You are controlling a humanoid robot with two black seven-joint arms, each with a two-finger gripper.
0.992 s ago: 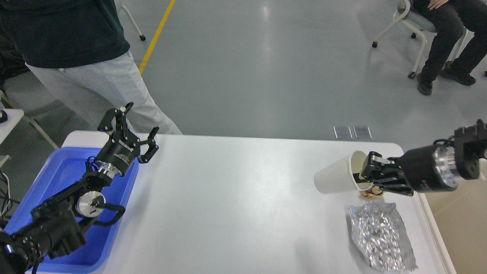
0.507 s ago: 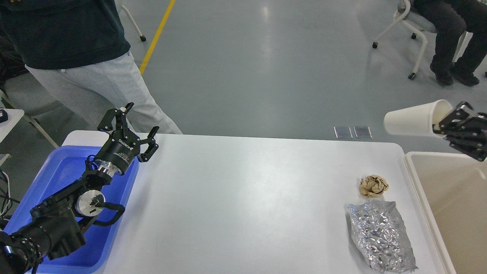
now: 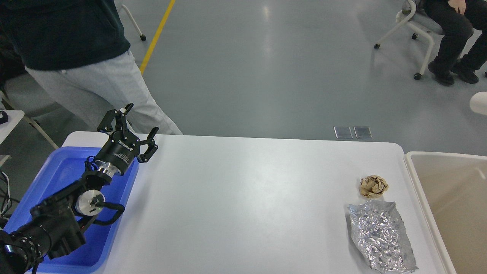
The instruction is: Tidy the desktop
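The white desktop (image 3: 243,198) fills the middle of the head view. A crumpled brown paper ball (image 3: 373,186) lies on it near the right edge. A crinkled silver foil bag (image 3: 380,236) lies just in front of the ball. My left gripper (image 3: 133,123) is open and empty, held above the far left corner of the desktop beside the blue tray. My right gripper is out of view; only the bottom of a white paper cup (image 3: 479,102) shows at the right edge, above the beige bin.
A blue plastic tray (image 3: 61,175) sits at the desktop's left end under my left arm. A beige bin (image 3: 452,201) stands against the right end. A person (image 3: 76,57) stands close behind the left corner. A seated person (image 3: 452,34) is at the far right.
My right gripper carried the white paper cup right and up over the bin, and has left the view. The left arm barely moved.
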